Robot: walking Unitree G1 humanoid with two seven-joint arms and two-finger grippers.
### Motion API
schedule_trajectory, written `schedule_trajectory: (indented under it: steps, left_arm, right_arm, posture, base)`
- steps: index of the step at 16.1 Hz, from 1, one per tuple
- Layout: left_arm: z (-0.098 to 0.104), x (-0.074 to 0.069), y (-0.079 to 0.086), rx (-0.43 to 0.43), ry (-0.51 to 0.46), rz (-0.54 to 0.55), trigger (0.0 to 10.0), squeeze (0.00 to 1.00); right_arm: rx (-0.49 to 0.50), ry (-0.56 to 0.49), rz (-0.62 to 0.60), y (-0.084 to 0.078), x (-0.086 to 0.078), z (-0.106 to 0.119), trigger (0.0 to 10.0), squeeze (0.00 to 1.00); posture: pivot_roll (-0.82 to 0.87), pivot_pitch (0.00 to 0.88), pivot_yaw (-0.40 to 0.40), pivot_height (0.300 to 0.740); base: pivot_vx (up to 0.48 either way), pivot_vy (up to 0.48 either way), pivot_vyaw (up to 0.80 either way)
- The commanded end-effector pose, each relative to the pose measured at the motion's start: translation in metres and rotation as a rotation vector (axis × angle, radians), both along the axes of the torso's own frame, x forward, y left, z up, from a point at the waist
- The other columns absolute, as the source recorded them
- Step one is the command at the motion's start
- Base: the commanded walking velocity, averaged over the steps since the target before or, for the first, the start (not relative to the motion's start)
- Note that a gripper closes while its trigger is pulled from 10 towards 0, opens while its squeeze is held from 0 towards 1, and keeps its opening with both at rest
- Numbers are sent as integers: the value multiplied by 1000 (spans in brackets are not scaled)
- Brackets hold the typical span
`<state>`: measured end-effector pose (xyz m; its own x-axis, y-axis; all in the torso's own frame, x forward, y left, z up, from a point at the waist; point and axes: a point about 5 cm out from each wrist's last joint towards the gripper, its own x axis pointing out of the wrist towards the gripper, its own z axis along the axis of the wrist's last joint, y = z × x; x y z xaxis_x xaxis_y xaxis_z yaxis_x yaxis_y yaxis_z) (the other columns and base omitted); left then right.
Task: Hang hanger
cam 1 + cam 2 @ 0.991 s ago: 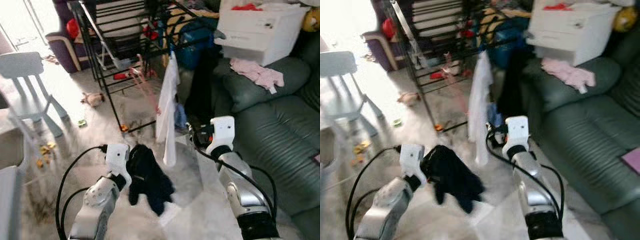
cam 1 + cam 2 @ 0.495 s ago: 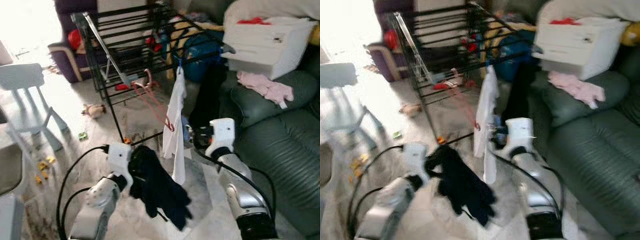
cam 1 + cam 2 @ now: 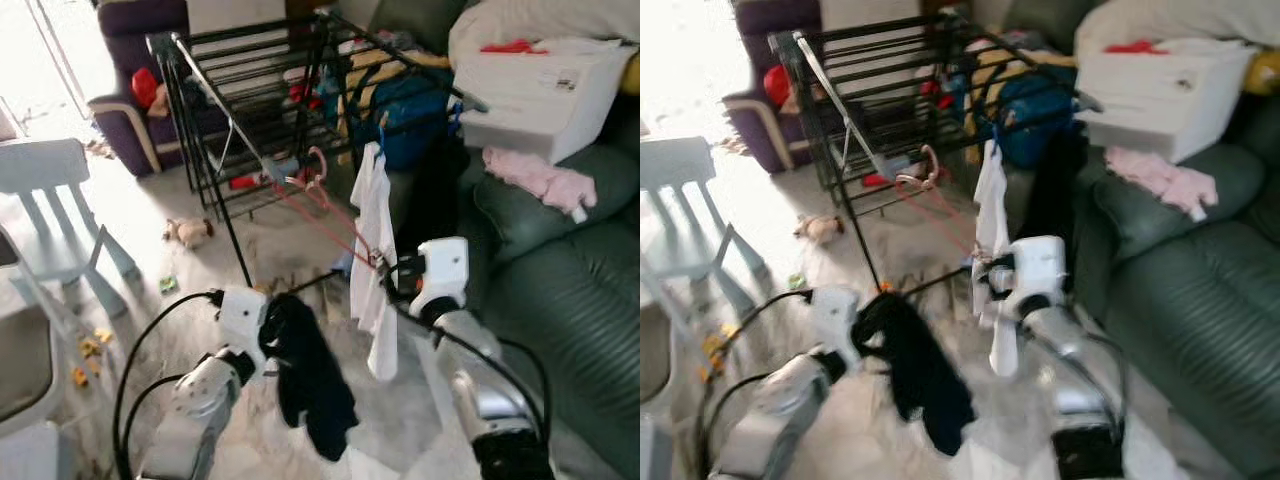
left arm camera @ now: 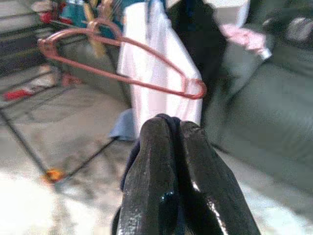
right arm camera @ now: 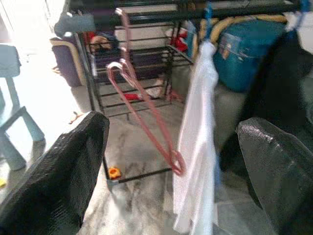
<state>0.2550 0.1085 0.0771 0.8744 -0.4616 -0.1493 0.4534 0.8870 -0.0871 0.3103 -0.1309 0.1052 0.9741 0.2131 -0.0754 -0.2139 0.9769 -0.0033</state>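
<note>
Left gripper [image 4: 175,128] pinched on dark cloth, pink hanger ahead

The two black fingers [image 4: 149,181] press together over a fold of dark garment [image 4: 168,122] that shows at their tips. Beyond them at 12 o'clock hangs a white garment [image 4: 155,63], with a pink wire hanger [image 4: 120,73] lying tilted across it, its hook toward 11 o'clock. A green sofa [image 4: 254,112] sits at 3 o'clock, pink cloth [image 4: 239,36] on it at 1 o'clock; pale floor [image 4: 54,147] spreads toward 9 o'clock
</note>
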Motion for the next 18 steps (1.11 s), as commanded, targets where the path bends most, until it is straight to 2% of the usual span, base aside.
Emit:
schedule_trajectory:
  steps: [1,12,18]
  left_arm:
    - [13,3,-11,-1,-68,-31,10000,0]
    - [14,2,-14,9,-71,-53,10000,0]
    - [12,3,-12,9,-43,-30,10000,0]
  right_arm:
    - [-12,-26,-29,-11,4,7,10000,0]
    - [-29,-8,-35,-14,6,3,10000,0]
    - [-49,62,15,-7,0,-11,10000,0]
  posture:
    - [-91,0,57,740]
    - [-87,0,60,740]
    - [-86,0,59,740]
  base:
    - [480,0,0]
    - [447,0,0]
    - [0,0,0]
